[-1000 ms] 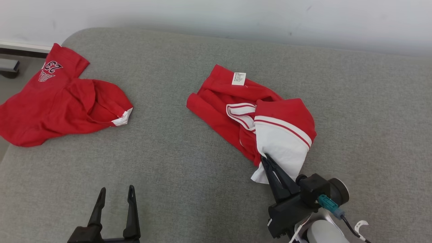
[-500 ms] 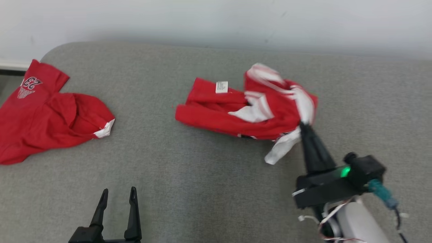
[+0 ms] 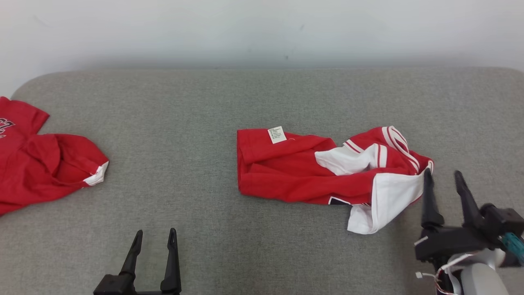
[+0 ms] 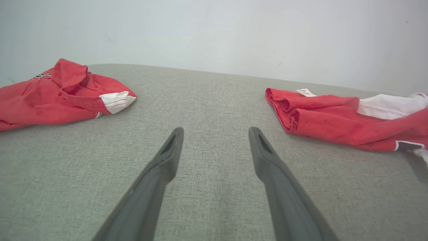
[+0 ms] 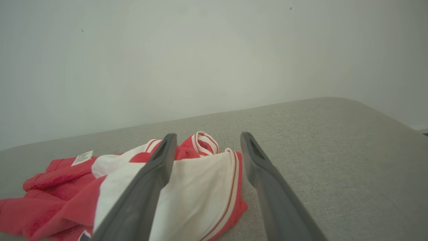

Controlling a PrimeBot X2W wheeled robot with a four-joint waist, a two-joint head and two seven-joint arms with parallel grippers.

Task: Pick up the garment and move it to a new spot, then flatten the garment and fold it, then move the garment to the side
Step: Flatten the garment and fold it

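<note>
A crumpled red and white garment [image 3: 327, 174] with a small white label lies on the grey cushioned surface [image 3: 204, 123], right of centre. It also shows at the right in the left wrist view [image 4: 337, 117] and low on the left in the right wrist view [image 5: 187, 187]. My right gripper [image 3: 443, 176] stands open just off the garment's right end, nothing between its fingers [image 5: 157, 174]. At the lower left my left gripper [image 3: 155, 234] is open and empty, well away from the garment, its fingers [image 4: 167, 157] low over bare fabric.
A second red garment [image 3: 37, 164] with white cuff trim lies at the surface's far left edge, also seen in the left wrist view [image 4: 57, 92]. A pale wall [image 3: 262, 28] runs behind the surface. The surface's rounded right corner [image 5: 367, 110] is well behind my right gripper.
My right gripper, which was shut on the garment's white part, dragged it rightward and has let go and opened. The garment now lies spread further right. The head camera has turned right.
</note>
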